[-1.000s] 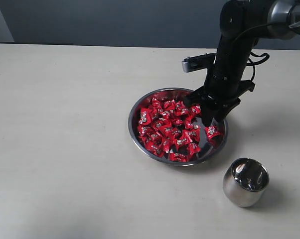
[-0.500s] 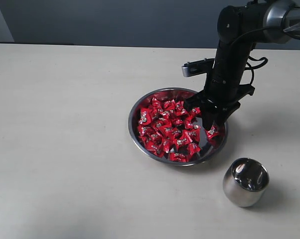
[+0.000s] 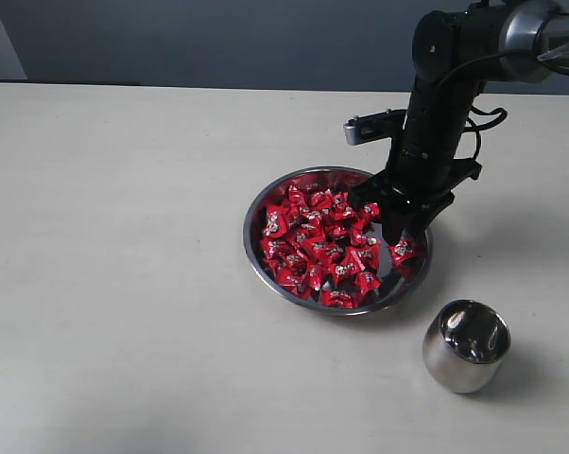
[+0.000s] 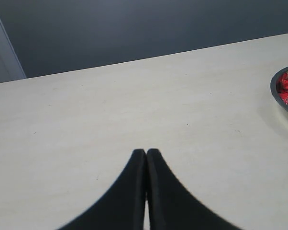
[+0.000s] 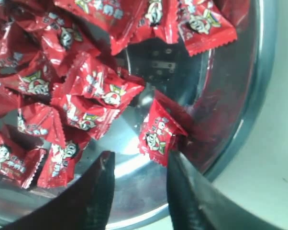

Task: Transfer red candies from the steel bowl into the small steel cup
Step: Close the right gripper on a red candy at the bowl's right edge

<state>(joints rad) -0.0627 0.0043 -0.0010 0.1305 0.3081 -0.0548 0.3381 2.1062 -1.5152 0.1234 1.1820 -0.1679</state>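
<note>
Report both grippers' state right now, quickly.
Left gripper: closed, empty.
Right gripper: open, above the bowl, a candy below its fingertips, nothing gripped.

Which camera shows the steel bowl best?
The exterior view: the steel bowl shows nearly whole, red candies inside. The right wrist view shows only part of its floor and rim close up; the left wrist view catches just an edge.

Pale beige matte table (image 3: 124, 236), two items directly on it: wide shallow steel bowl (image 3: 250, 236) right of centre in the exterior view, small steel cup (image 3: 465, 346) upright near the bowl, not touching it, closer to camera.
</note>
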